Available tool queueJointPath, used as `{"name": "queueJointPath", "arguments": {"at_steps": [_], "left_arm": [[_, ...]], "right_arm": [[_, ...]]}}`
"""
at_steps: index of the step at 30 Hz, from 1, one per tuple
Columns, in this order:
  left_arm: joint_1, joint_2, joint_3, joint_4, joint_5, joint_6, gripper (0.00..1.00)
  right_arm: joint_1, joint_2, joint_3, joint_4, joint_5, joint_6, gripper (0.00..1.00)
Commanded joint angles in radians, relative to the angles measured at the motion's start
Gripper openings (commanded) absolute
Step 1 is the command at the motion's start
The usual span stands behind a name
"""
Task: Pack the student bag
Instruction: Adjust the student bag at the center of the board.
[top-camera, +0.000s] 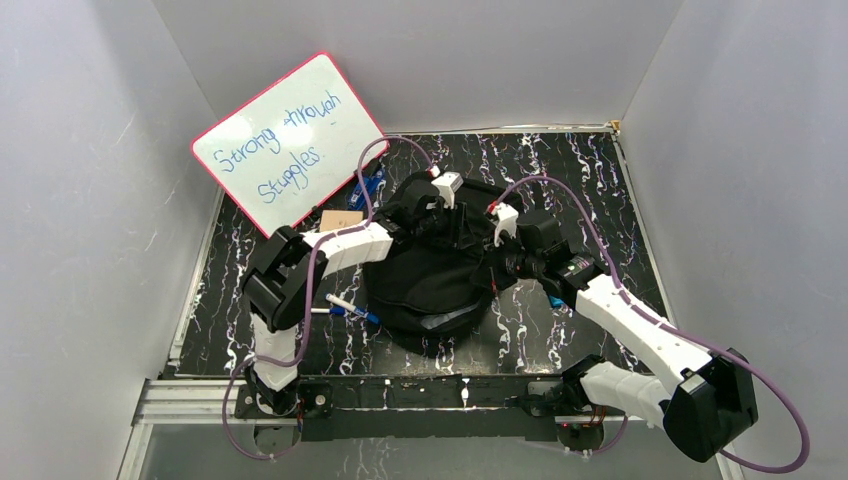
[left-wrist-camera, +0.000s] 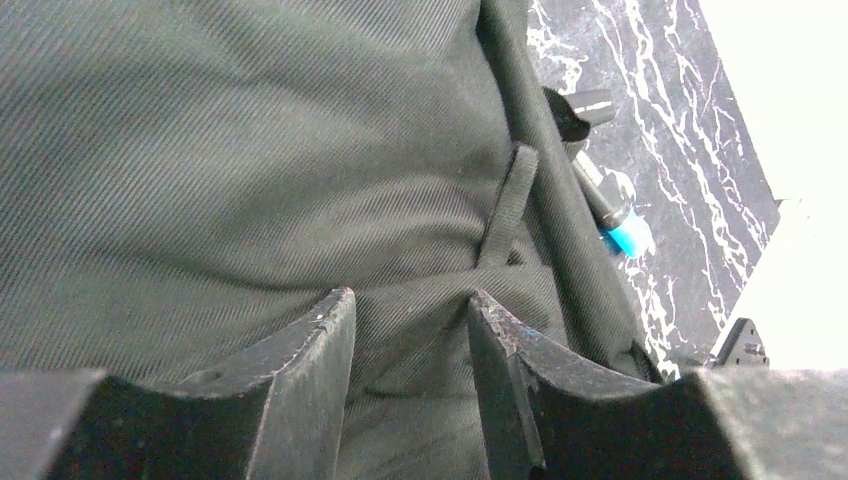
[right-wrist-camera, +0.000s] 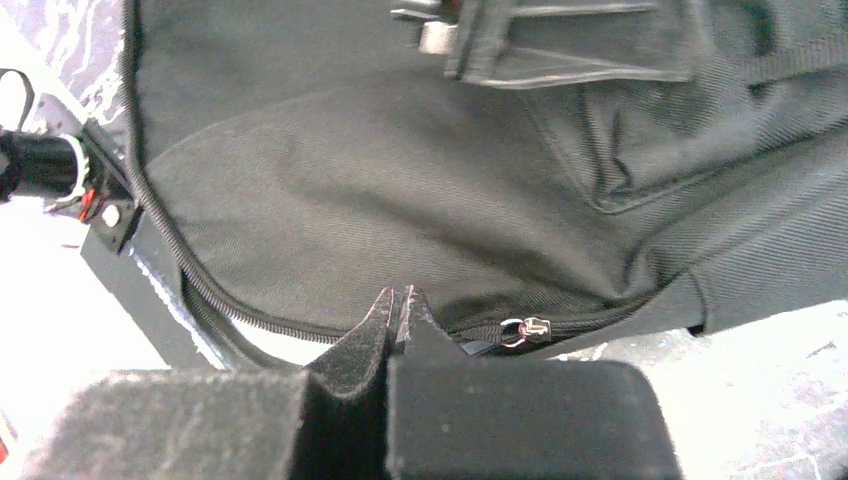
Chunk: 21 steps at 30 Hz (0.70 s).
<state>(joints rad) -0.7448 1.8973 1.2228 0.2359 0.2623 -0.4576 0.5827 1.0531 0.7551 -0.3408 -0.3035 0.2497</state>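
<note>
Seeing the bag (top-camera: 430, 285) mid-table, I place its zip pull (right-wrist-camera: 527, 328) just at 3 o'clock of my closed right gripper (right-wrist-camera: 400, 295), the nearer one; left gripper (left-wrist-camera: 410, 310) stands apart astride bag cloth.

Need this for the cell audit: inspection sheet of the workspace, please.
Surface: black marbled table, white veining.
Job's things: student bag at centre, between both arms; zip slider on its edge.
Clutter: marker left of the bag; brown flat item and blue item behind it; whiteboard propped back-left.
Grippers: left gripper jaws apart, bag fabric between, grip unclear; right gripper shut at the zip line.
Cables: purple cables loop off both arms; no snag seen.
Surroundings: grey walls on three sides.
</note>
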Motion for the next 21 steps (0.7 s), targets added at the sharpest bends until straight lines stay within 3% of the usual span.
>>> {"name": "queueJointPath", "arguments": {"at_steps": [1, 12, 21], "left_arm": [[-0.019, 0.062, 0.061, -0.005, 0.046, 0.0, 0.43], [-0.02, 0.086, 0.083, -0.003, 0.035, 0.007, 0.43], [-0.02, 0.081, 0.079, -0.001, 0.024, 0.009, 0.43]], "right_arm": [[0.005, -0.029, 0.013, 0.031, -0.179, -0.027, 0.0], [0.055, -0.019, 0.019, 0.108, -0.416, -0.038, 0.0], [0.325, 0.059, 0.066, 0.173, -0.231, -0.012, 0.0]]}}
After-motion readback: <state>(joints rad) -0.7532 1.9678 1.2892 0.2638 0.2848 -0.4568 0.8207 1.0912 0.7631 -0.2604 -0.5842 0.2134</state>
